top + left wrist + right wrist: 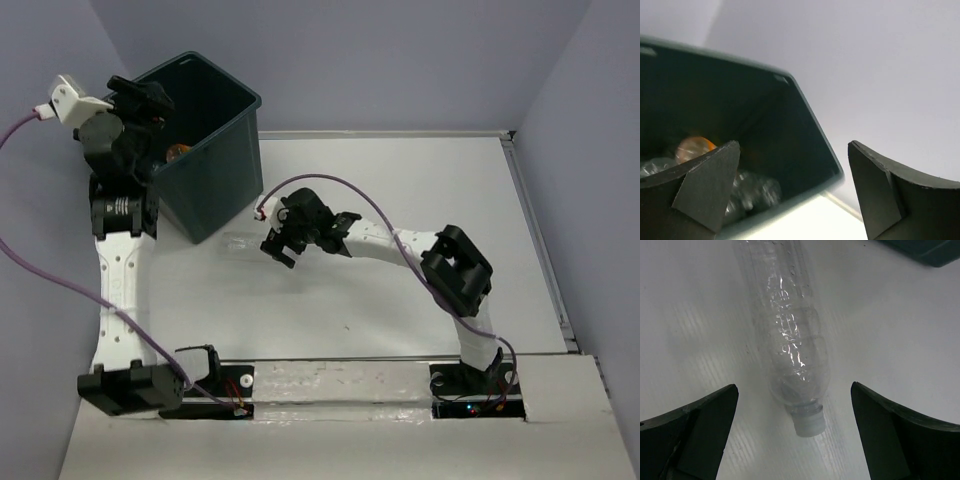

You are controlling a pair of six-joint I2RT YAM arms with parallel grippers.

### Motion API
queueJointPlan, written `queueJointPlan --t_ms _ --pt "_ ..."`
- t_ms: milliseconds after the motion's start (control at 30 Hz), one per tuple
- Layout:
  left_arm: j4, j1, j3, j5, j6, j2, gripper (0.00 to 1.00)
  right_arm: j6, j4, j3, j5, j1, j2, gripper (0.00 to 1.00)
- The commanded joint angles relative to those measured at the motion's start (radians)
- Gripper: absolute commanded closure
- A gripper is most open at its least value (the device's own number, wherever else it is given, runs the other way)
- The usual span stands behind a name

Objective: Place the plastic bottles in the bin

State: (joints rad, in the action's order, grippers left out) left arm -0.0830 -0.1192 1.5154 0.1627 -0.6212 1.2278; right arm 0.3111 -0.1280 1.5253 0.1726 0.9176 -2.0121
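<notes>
Right end effector (794, 390), fingers spread and empty, hangs over a clear bottle (790, 335) that lies on the white counter (900, 325) with its capped neck toward the lower edge of the right wrist view. The top view shows that bottle only as a faint glint left of centre, near the foot of the bin (215, 185). Left end effector (794, 150), likewise spread and holding nothing, sits at the bin's rim in the upper left of the top view. Its wrist view shows the bin's floor, with an orange bottle (694, 148) among crumpled clear bottles (757, 192).
</notes>
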Motion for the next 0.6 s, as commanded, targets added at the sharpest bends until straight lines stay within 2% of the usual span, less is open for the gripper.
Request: queueJointPlan --t_ms 0,33,167,233,300,333,400,433,567 --pt "0.132 0.110 -0.203 -0.107 0.005 -0.232 0.01 0.088 -0.081 0.131 0.005 0.000 -0.084 0.00" --pt "0.123 0.134 -0.289 -0.121 0.015 -0.269 0.01 0.088 -0.084 0.144 0.008 0.000 -0.105 0.00" --pt "0.034 0.194 -0.461 -0.195 0.031 -0.431 0.01 0.068 -0.079 0.185 0.031 0.000 -0.183 0.01" --pt "-0.097 0.194 -0.533 -0.198 0.046 -0.543 0.01 0.046 -0.044 0.173 0.064 0.000 -0.186 0.09" --pt "-0.162 0.194 -0.567 -0.195 0.055 -0.586 0.01 0.023 0.007 0.142 0.073 0.000 -0.166 0.18" --pt "-0.188 0.194 -0.586 -0.193 0.054 -0.603 0.01 0.005 0.074 0.095 0.076 0.000 -0.136 0.29" --pt "-0.247 0.194 -0.645 -0.193 0.046 -0.634 0.01 -0.012 0.116 0.053 0.077 0.000 -0.105 0.36" --pt "-0.259 0.194 -0.687 -0.195 0.044 -0.640 0.01 -0.027 0.117 0.035 0.077 0.000 -0.082 0.44" --pt "-0.247 0.194 -0.773 -0.227 0.008 -0.663 0.01 -0.081 0.172 -0.052 0.068 0.000 0.023 0.53"
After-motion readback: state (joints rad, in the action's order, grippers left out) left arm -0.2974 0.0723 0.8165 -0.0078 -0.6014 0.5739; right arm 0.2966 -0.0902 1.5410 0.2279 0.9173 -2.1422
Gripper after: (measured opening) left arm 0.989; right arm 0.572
